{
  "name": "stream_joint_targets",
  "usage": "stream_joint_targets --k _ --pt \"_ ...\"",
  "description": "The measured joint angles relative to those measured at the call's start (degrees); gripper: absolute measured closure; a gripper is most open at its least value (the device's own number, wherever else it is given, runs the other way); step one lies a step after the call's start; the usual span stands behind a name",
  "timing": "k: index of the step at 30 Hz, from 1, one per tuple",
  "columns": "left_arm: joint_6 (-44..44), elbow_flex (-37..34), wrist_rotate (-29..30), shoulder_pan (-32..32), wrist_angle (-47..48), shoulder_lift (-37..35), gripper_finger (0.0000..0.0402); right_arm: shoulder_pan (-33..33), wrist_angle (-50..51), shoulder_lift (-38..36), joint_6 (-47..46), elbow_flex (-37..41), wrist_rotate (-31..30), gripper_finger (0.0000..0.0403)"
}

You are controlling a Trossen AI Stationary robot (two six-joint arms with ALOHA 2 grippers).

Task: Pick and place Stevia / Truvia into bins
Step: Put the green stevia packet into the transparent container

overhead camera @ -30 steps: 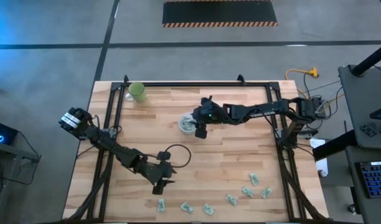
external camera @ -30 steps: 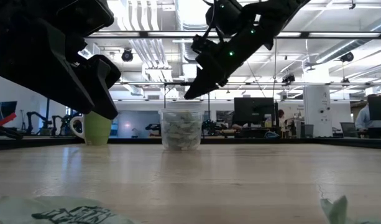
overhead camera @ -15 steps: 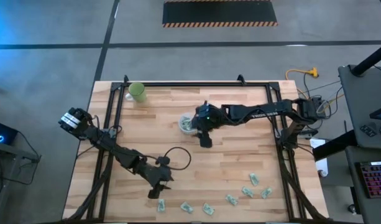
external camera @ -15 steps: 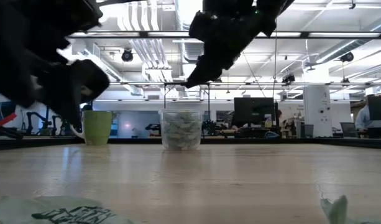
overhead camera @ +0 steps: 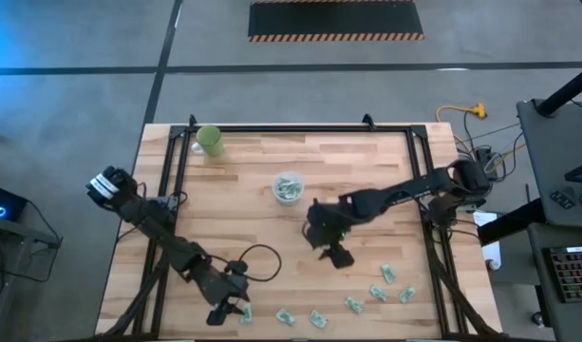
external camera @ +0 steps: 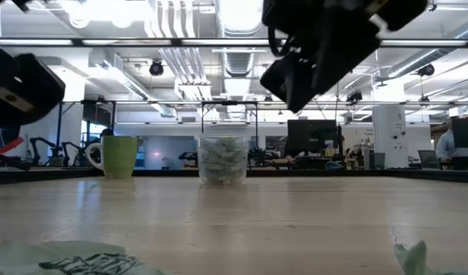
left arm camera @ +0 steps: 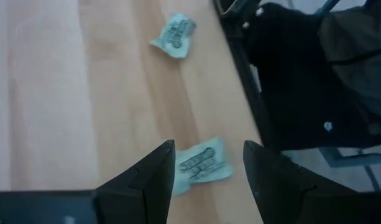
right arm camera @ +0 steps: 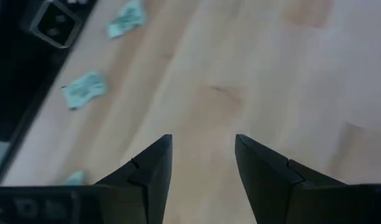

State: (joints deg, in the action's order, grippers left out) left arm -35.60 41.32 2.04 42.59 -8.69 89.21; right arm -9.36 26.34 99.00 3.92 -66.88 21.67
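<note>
The left claw (left arm camera: 206, 155) hangs low over the near edge of the worktop (overhead camera: 253, 190), its fingers spread apart with nothing between them. Seen from its wrist, 1 packet (left arm camera: 202, 167) lies flat on the wood right between the fingertips, its long side running roughly across the gap; a 2nd packet (left arm camera: 173, 36) lies farther on along the same edge. From overhead the left claw (overhead camera: 229, 309) is just beside the packet at the near edge (overhead camera: 246, 313), so this arm is plainly the nearer one and a short drop looks enough to pinch it.

The right claw (right arm camera: 201, 149) hovers above bare wood near the middle, also spread and empty, with several packets (overhead camera: 381, 290) loose on the worktop toward the near right corner. The clear cup (overhead camera: 289, 188), already holding packets, stands well away toward the far side, with a green cup (overhead camera: 210, 140) at the far left corner
</note>
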Motion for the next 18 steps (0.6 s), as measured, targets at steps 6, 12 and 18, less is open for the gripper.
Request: stream_joint_targets --k 6,12,18 --pt "1.39 0.02 6.54 3.37 -3.69 0.14 0.0228 -5.59 -3.08 0.00 -2.43 0.58 -0.49 0.0237" --pt "3.31 0.06 9.71 5.21 -7.48 4.19 0.0228 -8.82 -5.36 0.00 -3.38 0.58 -0.72 0.0244" --pt "3.30 1.07 10.04 5.84 -7.69 9.71 0.0228 -9.67 -5.76 0.00 -4.01 0.58 -0.85 0.0256"
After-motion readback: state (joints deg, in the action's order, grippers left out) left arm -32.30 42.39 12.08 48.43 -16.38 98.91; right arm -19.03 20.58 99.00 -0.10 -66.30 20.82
